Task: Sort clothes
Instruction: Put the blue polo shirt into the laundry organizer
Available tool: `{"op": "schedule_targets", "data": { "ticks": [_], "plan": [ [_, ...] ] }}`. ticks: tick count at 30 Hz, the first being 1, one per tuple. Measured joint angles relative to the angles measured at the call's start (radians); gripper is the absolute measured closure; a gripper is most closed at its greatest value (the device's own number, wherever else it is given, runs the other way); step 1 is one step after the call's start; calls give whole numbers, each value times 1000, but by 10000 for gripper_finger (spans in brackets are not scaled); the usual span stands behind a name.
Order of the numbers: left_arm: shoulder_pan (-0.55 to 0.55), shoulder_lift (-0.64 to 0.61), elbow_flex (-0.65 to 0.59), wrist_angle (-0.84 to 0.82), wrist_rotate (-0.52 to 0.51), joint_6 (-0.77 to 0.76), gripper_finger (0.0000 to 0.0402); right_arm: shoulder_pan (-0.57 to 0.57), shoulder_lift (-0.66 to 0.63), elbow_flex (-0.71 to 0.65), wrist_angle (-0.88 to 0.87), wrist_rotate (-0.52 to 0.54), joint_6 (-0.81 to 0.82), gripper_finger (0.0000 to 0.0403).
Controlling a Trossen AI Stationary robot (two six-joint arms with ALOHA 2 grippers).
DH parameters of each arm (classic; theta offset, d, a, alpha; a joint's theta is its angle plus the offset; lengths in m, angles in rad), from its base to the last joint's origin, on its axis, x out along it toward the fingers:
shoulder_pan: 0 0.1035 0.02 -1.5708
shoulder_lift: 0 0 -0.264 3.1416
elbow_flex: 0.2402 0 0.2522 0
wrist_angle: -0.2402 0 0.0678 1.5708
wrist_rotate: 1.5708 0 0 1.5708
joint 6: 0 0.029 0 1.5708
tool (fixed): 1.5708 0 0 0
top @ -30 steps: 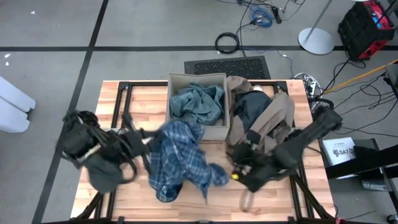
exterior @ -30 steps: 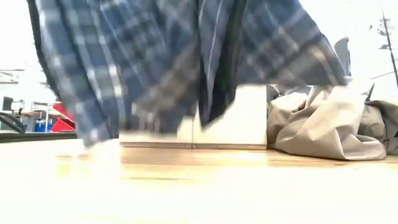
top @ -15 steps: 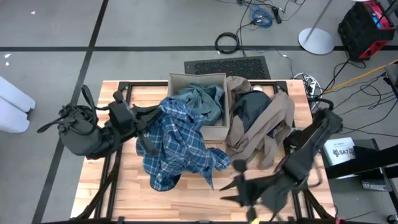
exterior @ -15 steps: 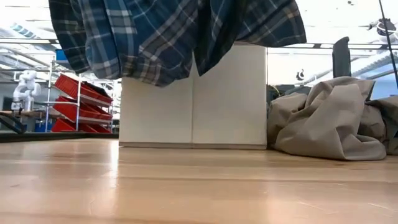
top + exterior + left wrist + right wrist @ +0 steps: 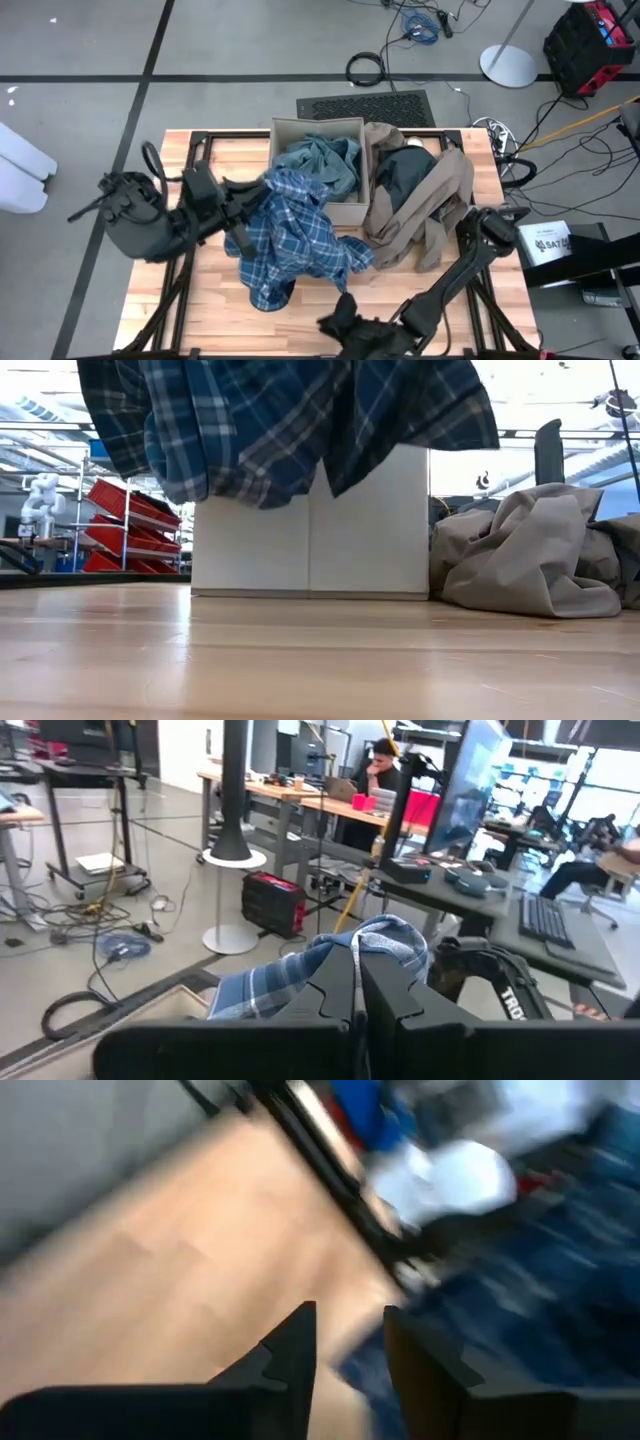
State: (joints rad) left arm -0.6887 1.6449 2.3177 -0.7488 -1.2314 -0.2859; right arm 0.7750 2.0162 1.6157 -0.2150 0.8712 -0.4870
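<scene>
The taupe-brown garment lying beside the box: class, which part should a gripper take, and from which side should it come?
Grip a raised fold along the top of the taupe-brown garment, coming straight down from above. It lies crumpled in a heap against the cardboard box, so its ridges stand up for pinching, while the box blocks that side. The right gripper, open near the table's front edge, seems closest.
</scene>
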Motion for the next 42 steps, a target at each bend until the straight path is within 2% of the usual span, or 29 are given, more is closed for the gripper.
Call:
{"op": "schedule_targets", "data": {
  "ticks": [2, 4, 7, 10, 14, 16, 18, 22, 28, 30, 32, 34, 37, 38, 42],
  "plan": [
    [-7, 11, -1, 2, 1, -27, 396, 0, 13, 0, 1, 115, -44, 280],
    [-9, 17, -1, 7, 4, -51, 396, -1, 14, 0, -3, 173, -34, 260],
    [-12, 20, -1, 10, 11, -73, 396, -3, 13, 0, -5, 175, 76, 224],
    [-14, 22, -1, 8, 26, -74, 396, -4, 24, 2, -32, 172, 97, 186],
    [-14, 22, -1, 7, 31, -68, 396, -16, 85, 0, -55, 183, -44, 142],
    [-13, 22, -1, 7, 43, -68, 396, -28, 119, 0, -39, 222, -114, 127],
    [-12, 22, -1, 6, 68, -68, 396, -38, 153, 0, -40, 293, -175, 116],
    [-12, 22, -1, 6, 91, -73, 396, -73, 228, 0, -48, 530, -320, 111],
    [-12, 22, -1, 7, 102, -74, 396, -120, 280, 0, -46, 580, -368, 115],
    [-12, 22, -1, 6, 114, -74, 395, -131, 281, 0, -45, 619, -357, 124],
    [-12, 24, -1, 2, 126, -74, 395, -139, 274, 1, -41, 651, -335, 153],
    [-12, 25, -1, -1, 129, -70, 395, -140, 265, 2, -38, 651, -318, 212],
    [-12, 27, -1, -14, 131, -68, 395, -120, 248, 25, -41, 646, -309, 345],
    [-12, 27, -1, -20, 132, -68, 395, -110, 239, 33, -42, 643, -314, 372],
    [-12, 27, -1, -65, 133, -71, 395, -57, 210, 121, -54, 693, -298, 395]
  ]
}}
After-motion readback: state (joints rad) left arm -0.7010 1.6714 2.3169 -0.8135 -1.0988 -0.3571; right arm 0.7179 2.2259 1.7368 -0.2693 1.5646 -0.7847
